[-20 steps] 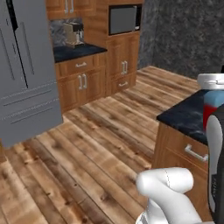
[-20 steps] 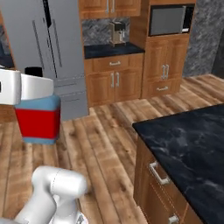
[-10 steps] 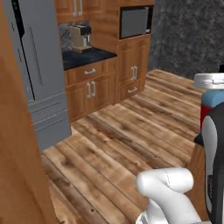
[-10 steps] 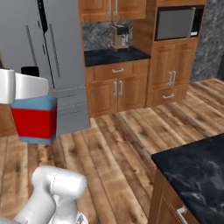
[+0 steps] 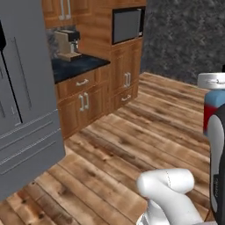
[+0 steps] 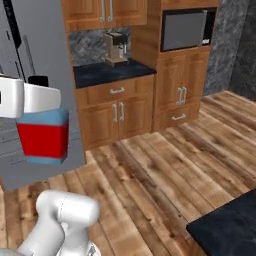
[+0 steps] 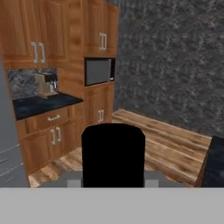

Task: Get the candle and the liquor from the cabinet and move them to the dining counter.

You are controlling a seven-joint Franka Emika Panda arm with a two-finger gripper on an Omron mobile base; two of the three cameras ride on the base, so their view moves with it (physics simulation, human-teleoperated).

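The liquor (image 6: 43, 140), a squat bottle with a red body, light blue shoulders and a black cap, hangs in the air at the left of the right base view. My gripper (image 6: 25, 97) is shut on its upper part. The same bottle (image 5: 210, 110) shows at the right edge of the left base view, partly behind my arm. In the hand view its black cap (image 7: 113, 153) stands between my fingertips. A corner of the black dining counter (image 6: 226, 231) shows at the lower right, well below and to the right of the bottle. The candle is out of view.
A grey fridge (image 5: 24, 110) stands at the left. Brown wooden cupboards (image 6: 117, 112) with silver handles line the far wall, and which is the task's cabinet I cannot tell. They carry a coffee machine (image 6: 115, 47) and a built-in microwave (image 6: 184, 30). Plank floor (image 6: 165, 185) lies between.
The whole picture has shifted, so the base has moved: the dining counter has slid down and out to the right and the far cupboards look closer. The bottle stays in my gripper.
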